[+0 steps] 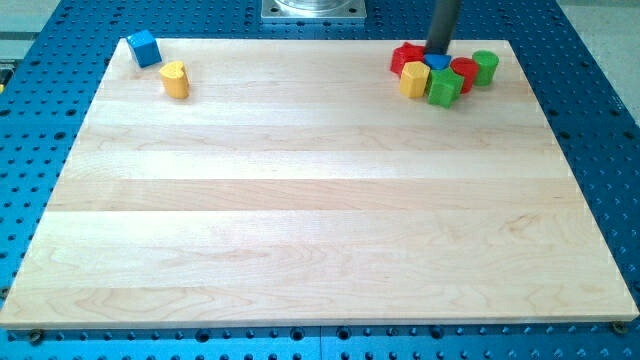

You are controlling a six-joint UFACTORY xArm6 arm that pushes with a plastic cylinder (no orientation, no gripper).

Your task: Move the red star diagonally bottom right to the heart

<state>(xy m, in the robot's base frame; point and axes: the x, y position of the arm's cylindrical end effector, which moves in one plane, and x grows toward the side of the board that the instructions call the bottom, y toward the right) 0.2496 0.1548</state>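
Red star-shaped block (406,56), top-right corner cluster; my tip (438,52), grasping nothing, just beside it; yellow heart-shaped block (175,79), top-left, marks the goal.

No text, label, brand, number or sign can be read anywhere in the camera view: the wooden worktop (320,200) is plain, the coloured blocks carry no markings, and the blue perforated base around it shows only rows of holes
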